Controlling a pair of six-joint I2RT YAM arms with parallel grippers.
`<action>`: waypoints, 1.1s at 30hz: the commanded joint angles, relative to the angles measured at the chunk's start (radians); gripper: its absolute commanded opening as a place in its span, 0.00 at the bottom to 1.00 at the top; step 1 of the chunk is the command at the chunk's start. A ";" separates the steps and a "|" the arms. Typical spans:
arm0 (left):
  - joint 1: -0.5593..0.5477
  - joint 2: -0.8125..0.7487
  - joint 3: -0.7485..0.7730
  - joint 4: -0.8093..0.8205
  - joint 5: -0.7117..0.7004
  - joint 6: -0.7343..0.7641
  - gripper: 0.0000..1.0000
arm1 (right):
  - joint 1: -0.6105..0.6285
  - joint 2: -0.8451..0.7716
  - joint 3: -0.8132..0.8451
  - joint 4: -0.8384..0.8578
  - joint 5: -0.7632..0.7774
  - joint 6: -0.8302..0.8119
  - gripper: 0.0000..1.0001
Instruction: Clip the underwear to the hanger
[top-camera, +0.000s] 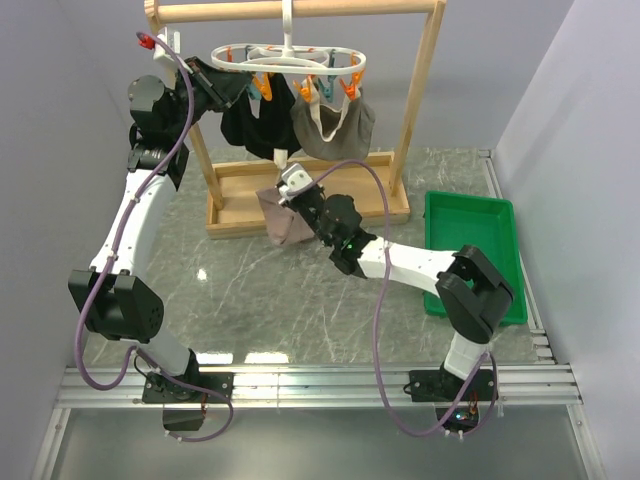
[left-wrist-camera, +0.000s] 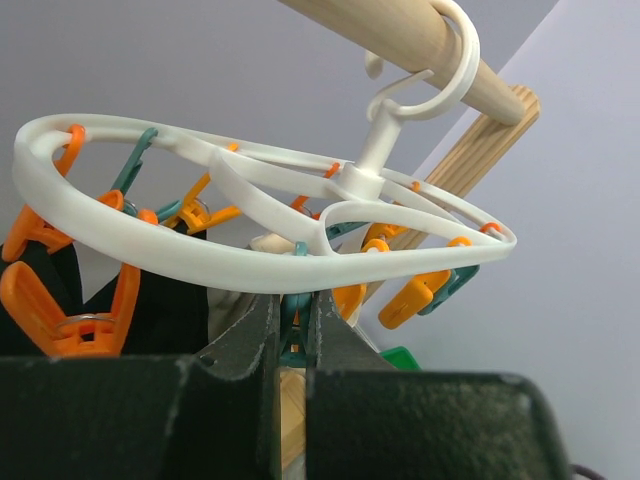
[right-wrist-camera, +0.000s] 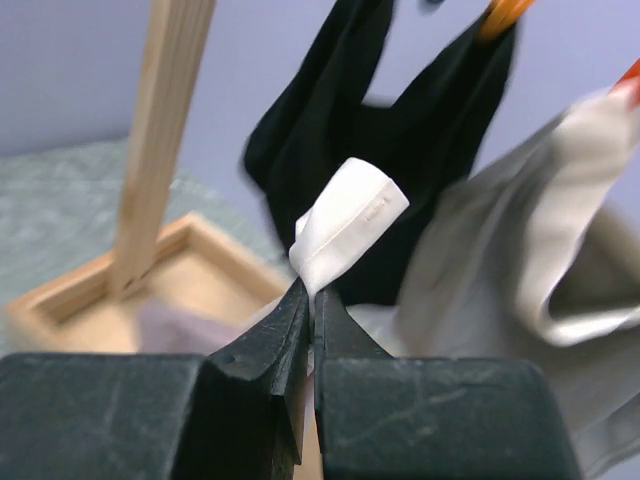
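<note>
The white oval hanger (top-camera: 290, 60) hangs by its hook from the rack's top bar, with orange and teal pegs below it. My left gripper (top-camera: 225, 88) is at its left side; in the left wrist view it (left-wrist-camera: 295, 305) is shut on a teal peg (left-wrist-camera: 292, 335) just under the hanger ring (left-wrist-camera: 200, 262). My right gripper (top-camera: 292, 183) holds the pink-beige underwear (top-camera: 283, 222) up in front of the rack base. In the right wrist view it (right-wrist-camera: 312, 292) is shut on the cream waistband (right-wrist-camera: 348, 222), which sticks up above the fingertips.
A black garment (top-camera: 255, 120) and a grey-taupe garment (top-camera: 340, 125) hang clipped to the hanger; both also show in the right wrist view, the black one (right-wrist-camera: 400, 140) and the grey-taupe one (right-wrist-camera: 530, 280). The wooden rack frame (top-camera: 422, 95) stands on a tray base (top-camera: 240, 205). A green bin (top-camera: 470, 250) sits at the right.
</note>
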 joint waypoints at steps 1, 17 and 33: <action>0.014 -0.046 -0.003 -0.008 0.026 -0.012 0.00 | -0.028 0.033 0.099 0.155 -0.056 -0.139 0.00; 0.014 -0.025 0.025 -0.036 0.061 -0.012 0.00 | -0.027 0.224 0.410 0.193 -0.036 -0.366 0.00; 0.014 -0.012 0.051 -0.070 0.067 0.013 0.01 | -0.016 0.325 0.536 0.301 0.048 -0.502 0.00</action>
